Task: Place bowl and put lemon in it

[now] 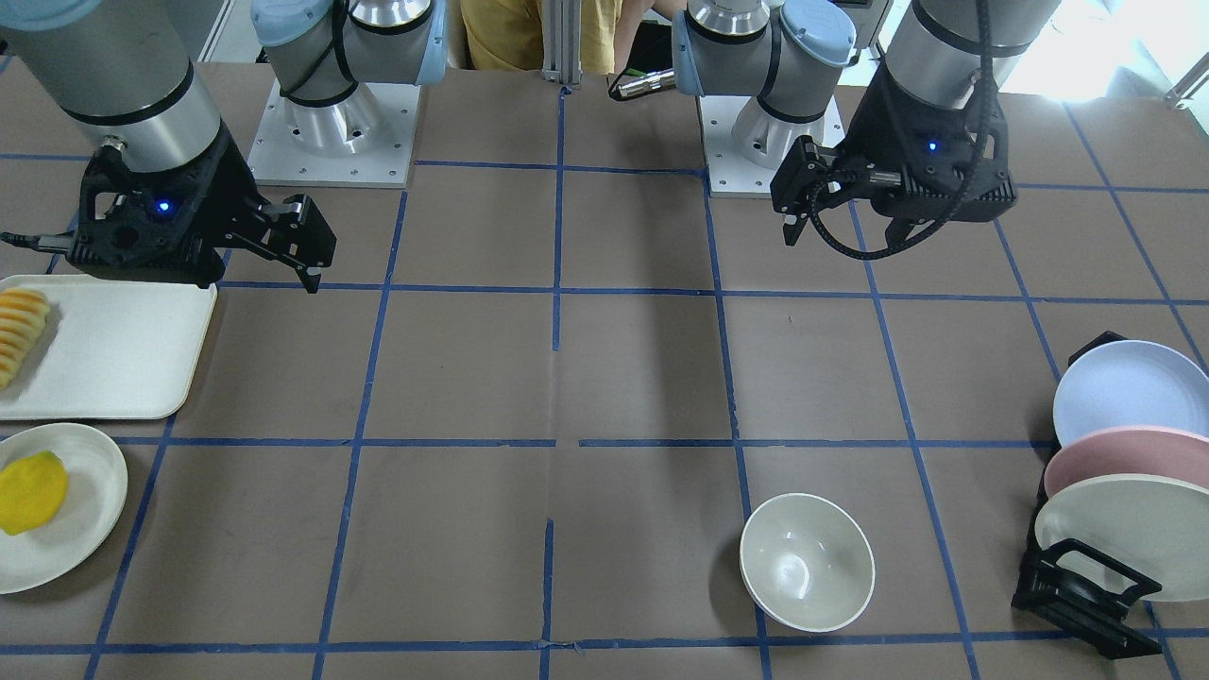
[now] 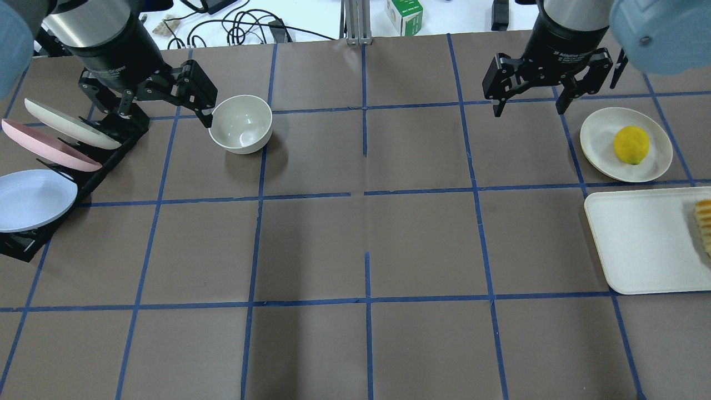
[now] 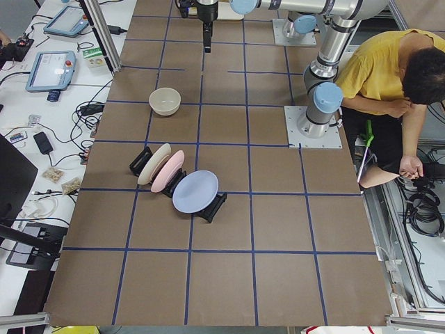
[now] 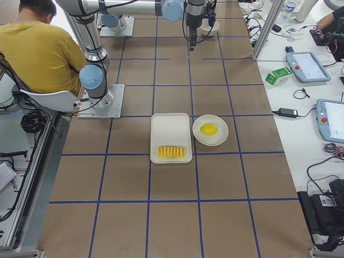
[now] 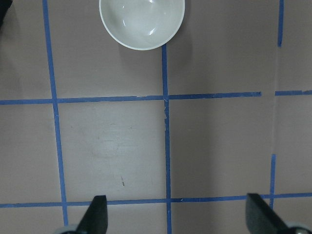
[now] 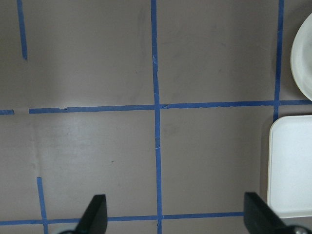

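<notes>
The off-white bowl (image 2: 241, 123) stands upright and empty on the table on my left side; it also shows in the front view (image 1: 806, 561) and at the top of the left wrist view (image 5: 142, 22). The yellow lemon (image 2: 631, 144) lies on a flat off-white plate (image 2: 597, 139) on my right side; the front view shows the lemon (image 1: 31, 491) too. My left gripper (image 2: 165, 114) is open and empty, held high, with the bowl beyond its fingertips. My right gripper (image 2: 529, 111) is open and empty, held high, left of the plate.
A black rack (image 2: 105, 150) with blue, pink and cream plates stands at the far left. A white tray (image 2: 644, 244) with a row of yellow-orange slices (image 2: 704, 225) lies below the lemon's plate. Blue tape lines grid the brown table. A person sits behind the robot (image 3: 389, 76).
</notes>
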You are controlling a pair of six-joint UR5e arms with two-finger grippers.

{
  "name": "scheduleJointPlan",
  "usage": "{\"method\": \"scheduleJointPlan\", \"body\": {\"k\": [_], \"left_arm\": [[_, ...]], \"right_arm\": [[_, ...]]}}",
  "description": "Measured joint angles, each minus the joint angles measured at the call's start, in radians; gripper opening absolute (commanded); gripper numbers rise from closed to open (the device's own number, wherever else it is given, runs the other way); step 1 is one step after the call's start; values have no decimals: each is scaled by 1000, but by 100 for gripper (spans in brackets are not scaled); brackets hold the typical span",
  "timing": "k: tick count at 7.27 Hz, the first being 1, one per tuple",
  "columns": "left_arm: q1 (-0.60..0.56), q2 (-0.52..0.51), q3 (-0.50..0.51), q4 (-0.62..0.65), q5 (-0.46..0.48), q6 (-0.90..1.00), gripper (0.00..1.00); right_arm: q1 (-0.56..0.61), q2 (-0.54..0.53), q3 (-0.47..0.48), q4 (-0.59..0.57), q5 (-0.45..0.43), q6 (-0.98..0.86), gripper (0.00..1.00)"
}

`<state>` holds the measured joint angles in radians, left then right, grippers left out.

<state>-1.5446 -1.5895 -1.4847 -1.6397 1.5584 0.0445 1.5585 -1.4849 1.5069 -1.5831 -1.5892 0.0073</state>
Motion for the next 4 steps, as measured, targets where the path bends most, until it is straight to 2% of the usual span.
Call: {"method": "scheduleJointPlan", "body": {"k": [4], "left_arm": [[2,-5,-8,-7,3,5,100]], "right_arm": [[0,0,1,2,-11,5,100]]}}
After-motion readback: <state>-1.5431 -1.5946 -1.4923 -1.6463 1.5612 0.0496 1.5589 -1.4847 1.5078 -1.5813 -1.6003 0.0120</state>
